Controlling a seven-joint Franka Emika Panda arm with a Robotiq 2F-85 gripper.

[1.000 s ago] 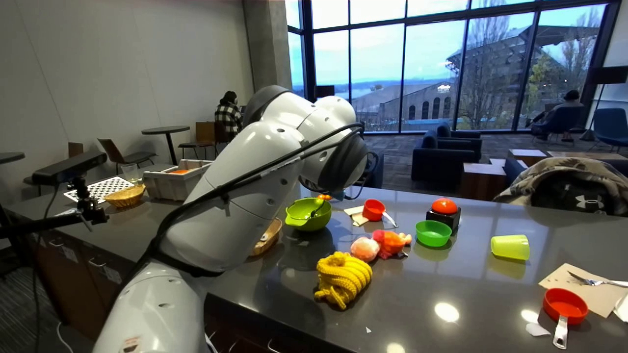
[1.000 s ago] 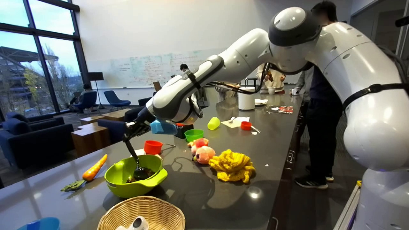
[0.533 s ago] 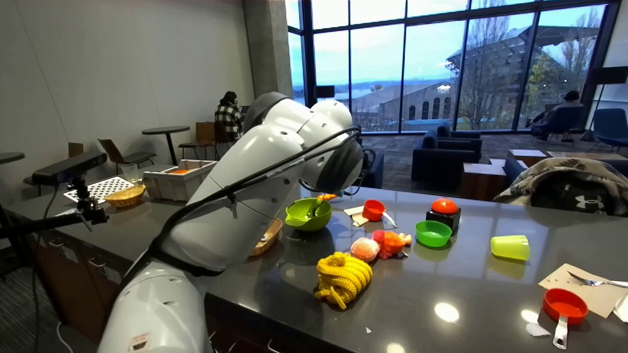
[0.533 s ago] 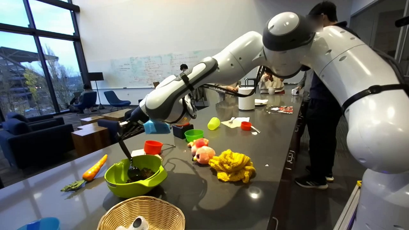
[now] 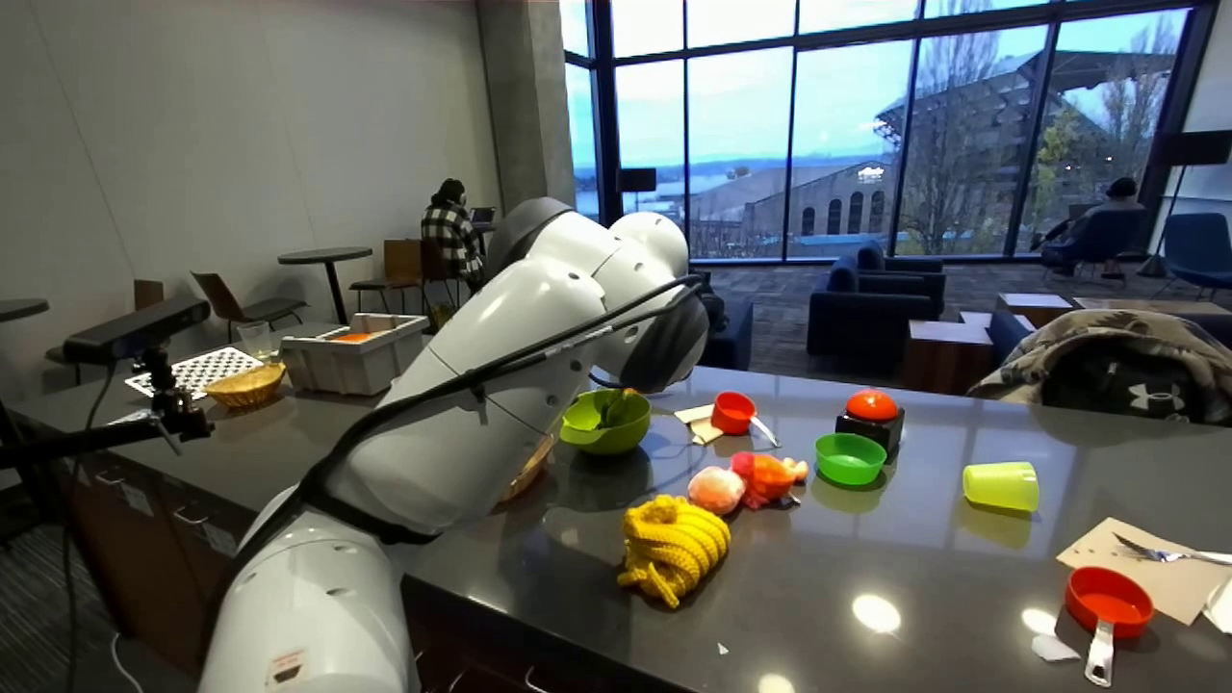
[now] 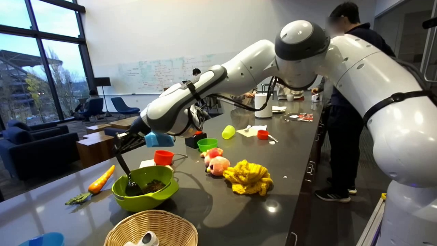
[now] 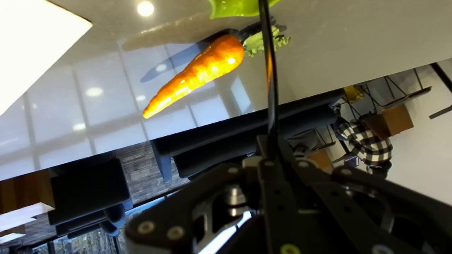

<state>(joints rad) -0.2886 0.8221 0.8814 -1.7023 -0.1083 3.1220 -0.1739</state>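
My gripper (image 6: 118, 145) is shut on the handle of a black spoon (image 6: 123, 165). The handle also shows in the wrist view (image 7: 268, 63), running up from between the fingertips. The spoon points down, and its head (image 6: 133, 189) is inside a lime-green bowl (image 6: 143, 202), at the bowl's left side. Dark bits (image 6: 155, 185) lie in the bowl to the right of the spoon head. The green bowl shows at the top edge of the wrist view (image 7: 233, 8) and in an exterior view (image 5: 611, 438). In that exterior view the arm hides the gripper.
An orange carrot (image 6: 99, 182) lies beside the bowl. A wicker basket (image 6: 177, 225) stands near it, with a blue bowl (image 6: 44, 239) at the corner. A red cup (image 6: 164, 157), plush toy (image 6: 218, 166), yellow knitted cloth (image 6: 249, 177) and small green bowl (image 6: 207, 145) are on the counter.
In an exterior view my arm has moved left and slightly down. The spoon head has slid left inside the green bowl, uncovering more of the dark bits. The grip on the spoon stays shut.
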